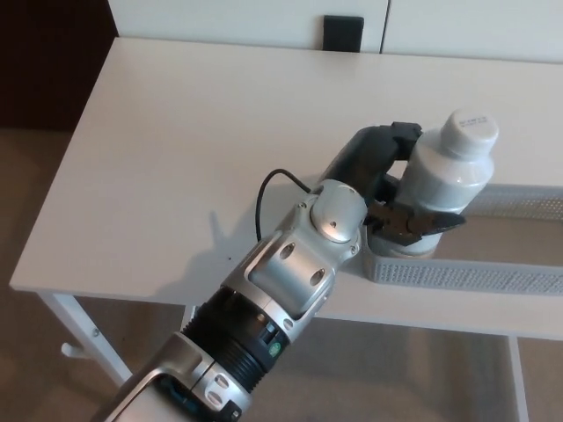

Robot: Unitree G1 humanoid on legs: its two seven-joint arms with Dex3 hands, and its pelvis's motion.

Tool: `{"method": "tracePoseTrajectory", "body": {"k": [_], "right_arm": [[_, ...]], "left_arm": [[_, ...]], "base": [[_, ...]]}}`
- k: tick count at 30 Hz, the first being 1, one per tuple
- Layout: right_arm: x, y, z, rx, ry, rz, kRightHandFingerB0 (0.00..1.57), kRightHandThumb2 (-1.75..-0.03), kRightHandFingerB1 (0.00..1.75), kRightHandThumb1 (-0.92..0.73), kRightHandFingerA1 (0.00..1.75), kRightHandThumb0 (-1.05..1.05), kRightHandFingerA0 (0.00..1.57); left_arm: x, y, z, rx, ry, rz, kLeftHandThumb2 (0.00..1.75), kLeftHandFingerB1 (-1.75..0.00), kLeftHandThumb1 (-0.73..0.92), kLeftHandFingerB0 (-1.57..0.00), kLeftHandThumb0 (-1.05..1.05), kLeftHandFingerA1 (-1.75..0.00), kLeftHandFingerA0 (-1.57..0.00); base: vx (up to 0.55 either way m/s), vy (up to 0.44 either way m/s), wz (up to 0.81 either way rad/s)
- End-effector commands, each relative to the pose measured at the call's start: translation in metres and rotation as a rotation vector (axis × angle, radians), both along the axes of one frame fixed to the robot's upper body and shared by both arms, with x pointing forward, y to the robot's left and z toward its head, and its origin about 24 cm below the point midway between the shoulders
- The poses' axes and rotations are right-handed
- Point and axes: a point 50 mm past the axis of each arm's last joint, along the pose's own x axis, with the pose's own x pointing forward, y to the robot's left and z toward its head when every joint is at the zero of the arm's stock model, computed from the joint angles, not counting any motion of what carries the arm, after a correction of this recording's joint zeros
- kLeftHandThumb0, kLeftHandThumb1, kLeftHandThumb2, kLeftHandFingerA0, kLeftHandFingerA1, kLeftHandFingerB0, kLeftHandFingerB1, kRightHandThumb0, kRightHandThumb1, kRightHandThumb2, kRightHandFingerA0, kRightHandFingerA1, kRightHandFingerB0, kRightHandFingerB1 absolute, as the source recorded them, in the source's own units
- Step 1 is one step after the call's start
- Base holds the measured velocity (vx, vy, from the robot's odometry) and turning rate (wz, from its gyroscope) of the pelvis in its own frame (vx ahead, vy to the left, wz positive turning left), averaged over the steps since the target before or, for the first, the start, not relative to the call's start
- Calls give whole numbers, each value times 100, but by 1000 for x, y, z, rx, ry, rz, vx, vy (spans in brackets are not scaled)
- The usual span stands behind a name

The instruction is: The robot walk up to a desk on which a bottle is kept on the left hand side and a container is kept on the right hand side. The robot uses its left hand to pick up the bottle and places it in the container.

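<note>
over the left end of the grey mesh tray (493, 274), white screw-cap bottle (444, 180) upright in the clasped left hand (396, 198), base at or near the tray floor; placing step nearly done, judging by this: next, fingers spread and arm drawn clear without tipping it.

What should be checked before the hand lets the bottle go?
1. Left hand gripping the bottle: ok.
2. Bottle over the container, at its left end: ok.
3. Bottle upright: ok, leaning slightly.
4. Bottle base resting on the container floor: cannot tell, hidden by fingers and wall.
5. Cap on: ok.
6. Right hand clear: not in view.
</note>
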Motion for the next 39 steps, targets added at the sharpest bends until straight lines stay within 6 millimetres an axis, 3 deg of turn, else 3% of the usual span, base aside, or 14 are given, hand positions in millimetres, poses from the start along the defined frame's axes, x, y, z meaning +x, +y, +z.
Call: {"method": "tracePoseTrajectory", "body": {"k": [1, 2, 3, 4, 5, 6, 23, 27, 28, 29, 32, 35, 38, 39], "right_arm": [[-1, 3, 0, -18, 2, 19, 38, -54, 37, -42, 47, -9, 46], [-1, 3, 0, -11, -4, 13, 36, -54, 38, -43, 50, -5, 47], [-1, 3, 0, -11, -4, 13, 36, -54, 38, -43, 50, -5, 47], [0, 3, -1, 1, -13, 5, 37, -55, 38, -43, 50, -4, 47], [1, 4, -1, 4, -15, 2, 37, -55, 38, -43, 50, -4, 47], [1, 4, -1, -7, -13, 9, 37, -56, 38, -43, 50, -8, 49], [-1, 2, -1, 7, -14, 1, 41, -55, 38, -42, 49, -5, 48], [1, 5, 2, -14, -10, 19, 40, -55, 38, -42, 49, -6, 47], [1, 5, 3, -8, -15, 18, 39, -56, 39, -42, 51, -6, 49], [1, 6, 3, -3, -19, 17, 39, -56, 39, -42, 51, -6, 49], [4, 3, 5, -13, -14, 4, 38, -54, 38, -42, 49, -8, 48], [0, 1, 0, 3, -6, 1, 38, -53, 38, -40, 49, -4, 46], [-2, 1, 0, 12, 2, -3, 38, -53, 37, -41, 48, -2, 47], [-4, 1, 1, -3, 18, -3, 40, -51, 37, -41, 48, -5, 52]], "left_arm": [[-16, -39, 11, -157, -5, -59, 85, -105, 71, -86, -23, -124, -120], [-16, -38, 11, -166, -1, -59, 60, -38, 65, -54, -48, -66, -91], [-16, -38, 11, -166, -1, -59, 60, -38, 65, -54, -48, -66, -91], [-15, -38, 11, -186, 13, -77, 59, -30, 60, -27, -64, -51, -45], [-15, -38, 11, -196, 21, -89, 59, -30, 60, -27, -64, -51, -45], [-15, -38, 13, -183, 38, -164, 62, 0, 58, 0, -101, 0, 0], [-4, -4, 49, -187, -21, -260, 59, 0, 60, 0, -104, 0, 0], [-1, 39, 114, -262, -227, -322, 58, 0, 60, 0, -96, 0, 0], [-4, 48, 130, -259, -291, -337, 88, 0, 52, 0, -94, 0, 0], [-6, 54, 140, -257, -334, -348, 88, 0, 52, 0, -94, 0, 0], [-30, 100, 206, -351, -474, -373, 57, 0, 55, 0, -88, 0, 0], [-62, 156, 248, -372, -657, -339, 57, 0, 59, 0, -93, 0, 0], [-76, 184, 259, -350, -745, -291, 58, 0, 58, 0, -90, 0, 0], [-94, 223, 265, -310, -808, -223, 59, 0, 59, 0, -87, 0, 0]], "base": [[0, 0, 0], [0, 0, 0], [0, 0, 0], [0, 0, 0], [0, 0, 0], [0, 0, 0], [0, 0, 0], [0, 0, 0], [0, 0, 0], [0, 0, 0], [0, 0, 0], [0, 0, 0], [0, 0, 0], [0, 0, 0]]}}
